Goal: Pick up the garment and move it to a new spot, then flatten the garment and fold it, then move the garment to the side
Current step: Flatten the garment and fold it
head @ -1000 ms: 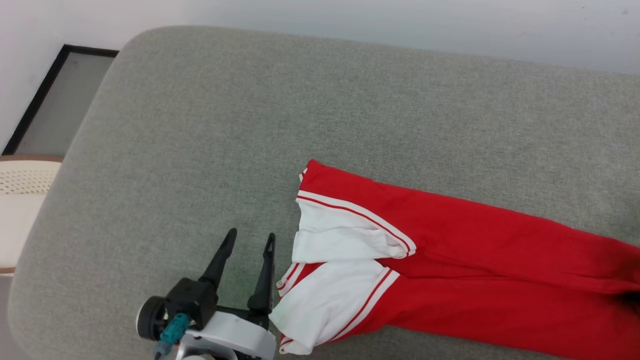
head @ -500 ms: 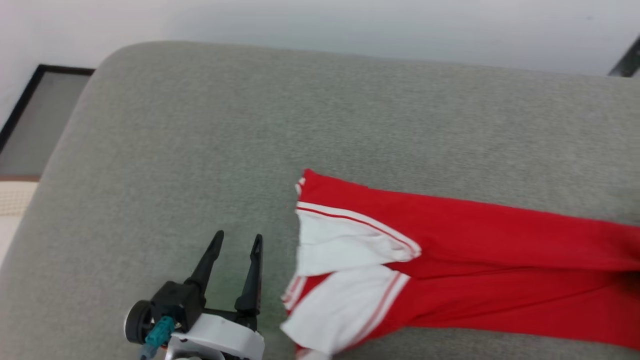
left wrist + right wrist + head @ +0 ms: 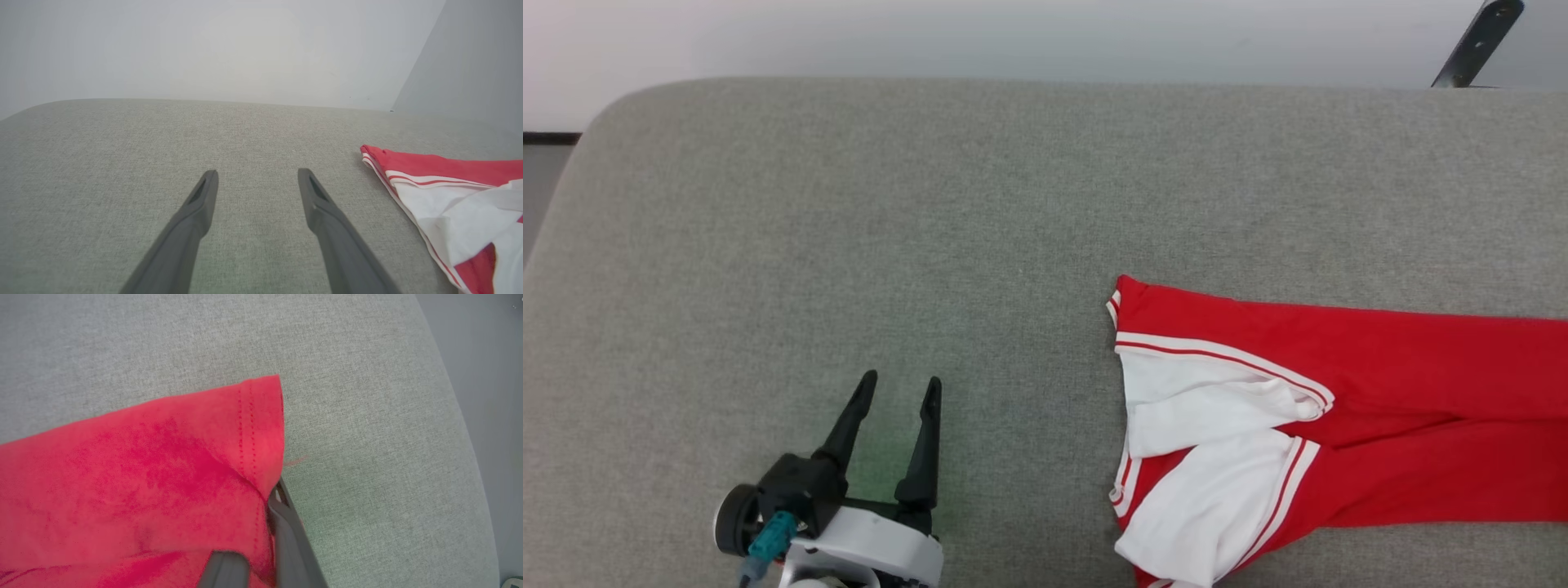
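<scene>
A red garment [image 3: 1347, 384] with white sleeves lies on a wide grey cushion [image 3: 849, 204], on its right part, well apart from the left gripper [image 3: 902, 380]. It looks already laid out and folded lengthwise into a long narrow band, with both white sleeves tucked in and overlapping at the near end. The pickup, flattening and first fold seem done. What seems left is perhaps another fold across, and setting it to the side. The left gripper hovers low over bare cushion with its two dark fingers spread wide and nothing between them. In the right wrist view, the right gripper [image 3: 263, 531] is pinched tight on the stitched red hem partway along the garment's end, with cloth bunched over one finger and that end slightly raised off the cushion
</scene>
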{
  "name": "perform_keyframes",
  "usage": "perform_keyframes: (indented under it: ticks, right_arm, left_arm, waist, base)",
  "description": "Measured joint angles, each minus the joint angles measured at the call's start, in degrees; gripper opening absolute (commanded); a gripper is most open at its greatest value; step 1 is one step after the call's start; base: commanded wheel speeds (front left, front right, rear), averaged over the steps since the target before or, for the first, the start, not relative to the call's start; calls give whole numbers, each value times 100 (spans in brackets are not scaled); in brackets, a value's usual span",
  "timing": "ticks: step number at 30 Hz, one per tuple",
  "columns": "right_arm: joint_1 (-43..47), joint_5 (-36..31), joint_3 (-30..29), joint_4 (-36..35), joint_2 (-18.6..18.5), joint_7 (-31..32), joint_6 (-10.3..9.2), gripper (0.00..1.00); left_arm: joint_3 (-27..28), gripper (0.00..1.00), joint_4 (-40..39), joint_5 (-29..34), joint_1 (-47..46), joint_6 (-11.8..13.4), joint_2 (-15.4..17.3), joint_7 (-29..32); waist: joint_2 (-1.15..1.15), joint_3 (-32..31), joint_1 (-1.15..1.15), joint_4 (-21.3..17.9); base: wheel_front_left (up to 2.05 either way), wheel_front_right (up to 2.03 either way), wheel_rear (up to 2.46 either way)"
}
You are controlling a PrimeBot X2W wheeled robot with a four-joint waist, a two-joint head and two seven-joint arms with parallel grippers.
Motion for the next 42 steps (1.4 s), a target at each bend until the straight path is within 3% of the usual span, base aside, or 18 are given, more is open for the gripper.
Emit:
perform_keyframes:
  ticks: [6,13,19,30,42]
  right_arm:
    - [56,141,868,-563,192,-144,0,0]
    - [280,873,1982,-2035,670,374,-1,0]
    - [235,1121,2691,-2572,1063,573,-1,0]
    - [-229,1093,3732,-1935,1500,274,-1,0]
    - [-561,1148,4292,-1004,1647,-185,-1,0]
  left_arm:
    - [8,100,114,7,59,-21,-22,0]
    - [7,100,180,-55,269,-24,-80,0]
    - [-100,100,207,-136,263,-26,-116,0]
    - [-265,100,254,-411,165,9,-131,0]
    - [-407,100,279,-610,51,118,-133,0]
  waist:
    - [0,-208,0,-34]
    - [0,-527,0,-29]
    - [0,-588,0,126]
    - [0,-456,0,571]
    - [0,-320,0,796]
  base:
    - [0,0,0]
    - [0,0,0]
    - [0,0,0]
    - [0,0,0]
    - [0,0,0]
